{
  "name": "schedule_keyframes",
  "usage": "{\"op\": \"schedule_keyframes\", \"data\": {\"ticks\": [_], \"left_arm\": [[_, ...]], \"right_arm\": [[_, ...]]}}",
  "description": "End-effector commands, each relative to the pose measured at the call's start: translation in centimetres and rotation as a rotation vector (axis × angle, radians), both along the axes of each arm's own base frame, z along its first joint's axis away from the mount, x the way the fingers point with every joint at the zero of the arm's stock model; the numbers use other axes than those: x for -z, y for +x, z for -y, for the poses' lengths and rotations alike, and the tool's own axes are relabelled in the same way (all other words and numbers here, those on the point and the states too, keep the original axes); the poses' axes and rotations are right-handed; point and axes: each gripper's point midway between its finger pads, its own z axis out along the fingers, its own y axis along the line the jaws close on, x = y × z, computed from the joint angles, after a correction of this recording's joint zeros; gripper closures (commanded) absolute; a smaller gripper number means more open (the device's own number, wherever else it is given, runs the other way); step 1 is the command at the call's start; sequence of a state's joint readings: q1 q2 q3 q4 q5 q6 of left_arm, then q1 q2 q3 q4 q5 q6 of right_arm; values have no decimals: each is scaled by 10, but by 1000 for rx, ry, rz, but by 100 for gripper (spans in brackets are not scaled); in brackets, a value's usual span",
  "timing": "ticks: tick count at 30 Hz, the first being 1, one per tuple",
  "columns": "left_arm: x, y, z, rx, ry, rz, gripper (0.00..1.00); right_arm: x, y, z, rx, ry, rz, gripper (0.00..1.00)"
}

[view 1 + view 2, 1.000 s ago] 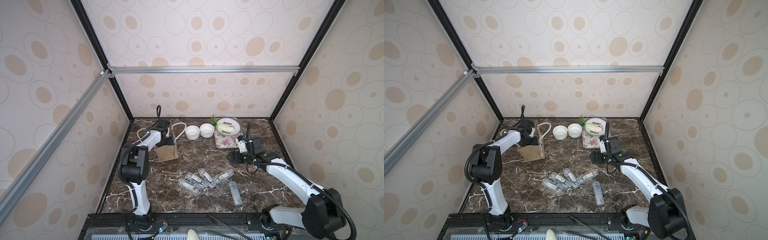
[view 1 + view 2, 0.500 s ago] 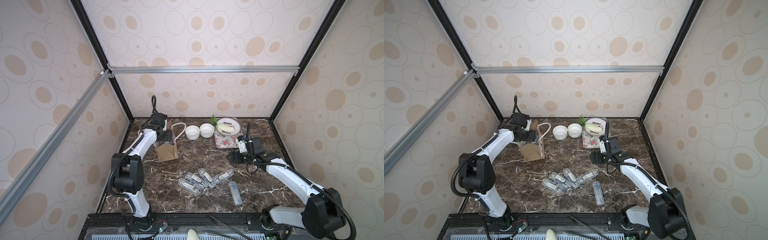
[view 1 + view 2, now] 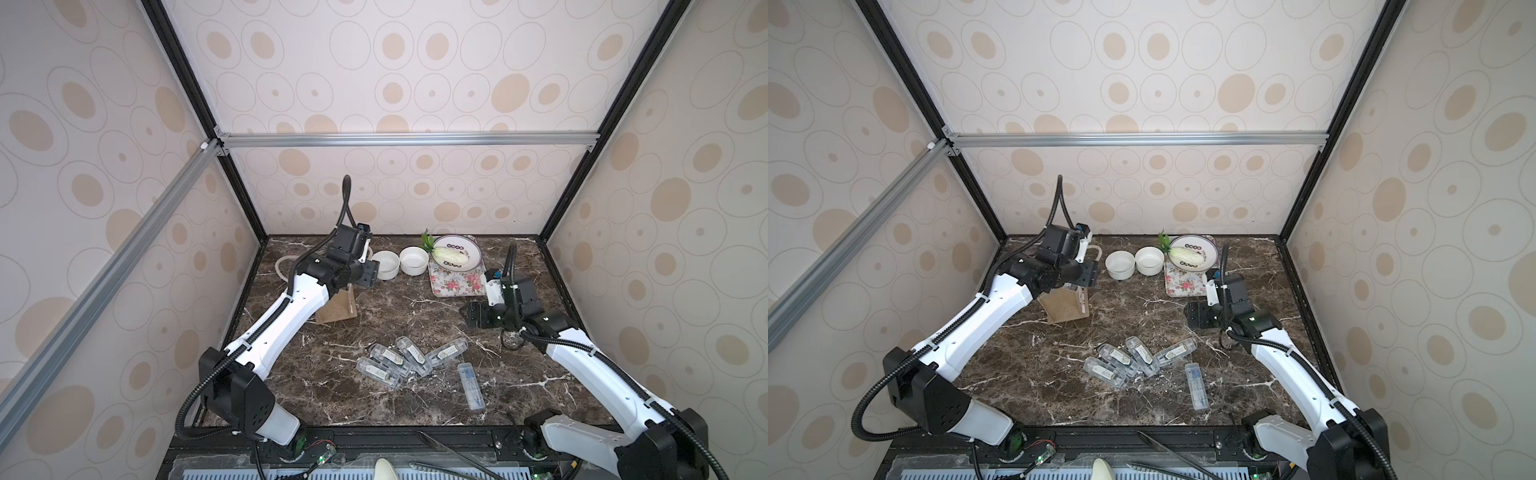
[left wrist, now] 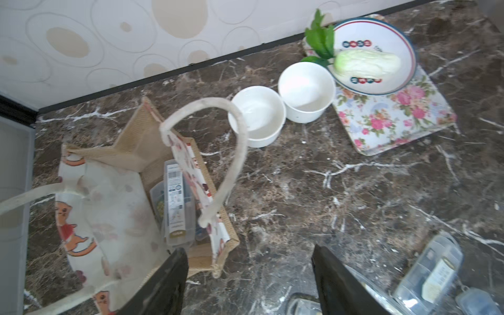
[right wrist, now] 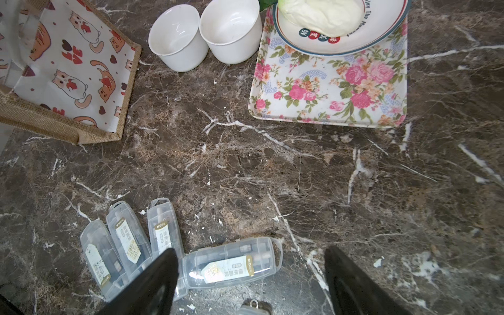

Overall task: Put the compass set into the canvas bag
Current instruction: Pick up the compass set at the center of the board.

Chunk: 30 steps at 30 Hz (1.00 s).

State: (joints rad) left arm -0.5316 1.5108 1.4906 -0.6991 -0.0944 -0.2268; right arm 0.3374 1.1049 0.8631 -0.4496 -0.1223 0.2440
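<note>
The left gripper (image 4: 246, 253) is hanging over the bag (image 4: 131, 152), jaws standing wide apart and holding nothing, while at least two compass sets are lying inside the bag, other sets (image 3: 409, 355) are lying on the table (image 3: 415, 316) well apart from the bag, and the right gripper (image 5: 251, 253) is hovering farther from the bag, jaws parted and empty.

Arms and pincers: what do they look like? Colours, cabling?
Both alike: left arm and right arm have white link shells, black joint housings and black ribbed cable hoses looping off the wrists. Left pincer and right pincer have flat black fingers.
</note>
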Motion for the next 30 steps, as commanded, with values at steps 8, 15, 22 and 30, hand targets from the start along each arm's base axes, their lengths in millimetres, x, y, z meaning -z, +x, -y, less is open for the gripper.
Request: {"op": "schedule_keyframes", "data": {"ticks": [8,15,22,30], "left_arm": [[78,-66,83,39,-157,-312,28],[108,-79,109,-107,-329,-441,28],[150,-98,119,-360,-434,-648,29],[173,-109,124,-572,-348,-687,27]], "right_arm": [[7,-18,12,18,-39,10,13],[11,-24,22,46,-60,36,12],[21,-30,26,49,-75,30,11],[25,-31,26,42,-76,38,10]]}}
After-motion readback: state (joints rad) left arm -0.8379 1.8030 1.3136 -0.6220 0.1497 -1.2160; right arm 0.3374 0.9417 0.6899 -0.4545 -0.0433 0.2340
